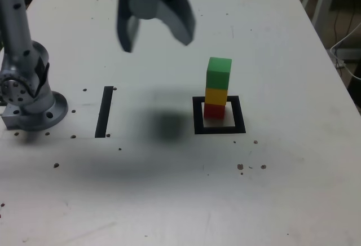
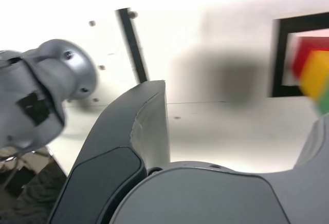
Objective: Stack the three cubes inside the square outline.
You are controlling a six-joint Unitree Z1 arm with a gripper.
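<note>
Cubes [image 1: 218,81] stacked, green over yellow over red | inside black outline [image 1: 239,114] | pincer [image 1: 157,31] apart, blurred

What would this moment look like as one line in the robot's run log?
gripper: open, holding nothing | stack: red cube under yellow cube under green cube | place: inside square outline

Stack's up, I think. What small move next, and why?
Probably ease the open jaws farther off, touching nothing: the green cube tops the yellow cube and red cube, inside the square outline, and the jaws, holding nothing, hang apart from them.
</note>
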